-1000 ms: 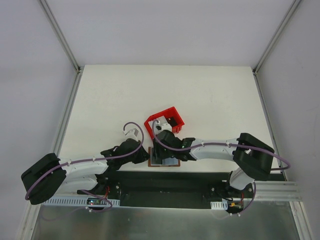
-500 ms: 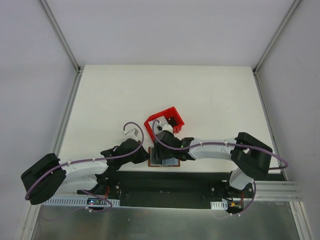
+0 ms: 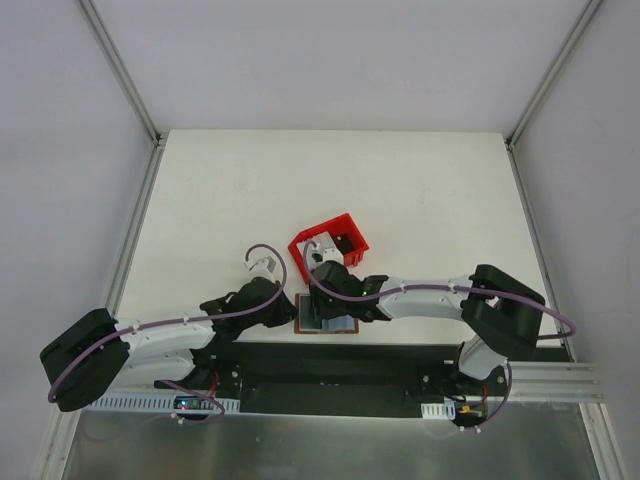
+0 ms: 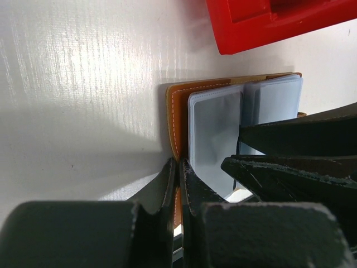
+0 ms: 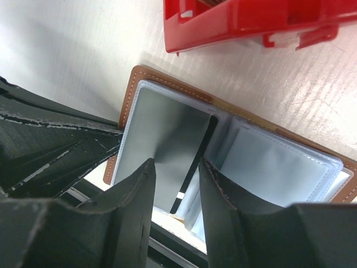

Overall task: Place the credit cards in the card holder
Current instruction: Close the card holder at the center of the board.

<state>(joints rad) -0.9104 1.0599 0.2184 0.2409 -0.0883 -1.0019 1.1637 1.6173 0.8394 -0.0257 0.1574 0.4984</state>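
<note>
The brown card holder (image 3: 327, 327) lies open at the table's near edge, with pale grey-blue sleeves inside (image 4: 273, 100). My left gripper (image 3: 291, 313) is shut on its brown left cover (image 4: 177, 106), fingertips together (image 4: 179, 164). My right gripper (image 3: 326, 300) hovers over the open holder with its fingers apart (image 5: 177, 167). A grey credit card (image 5: 162, 139) lies on the holder's left half (image 5: 131, 84), its right edge slightly raised, below the gap between my right fingers. No other cards show.
A red open-topped plastic tray (image 3: 330, 243) stands just behind the holder, also in the left wrist view (image 4: 268, 22) and right wrist view (image 5: 245, 19). The black table edge runs directly under the holder. Both arms crowd the holder from either side.
My right gripper has narrowed slightly over the holder. My left gripper and the holder have stayed where they were.
</note>
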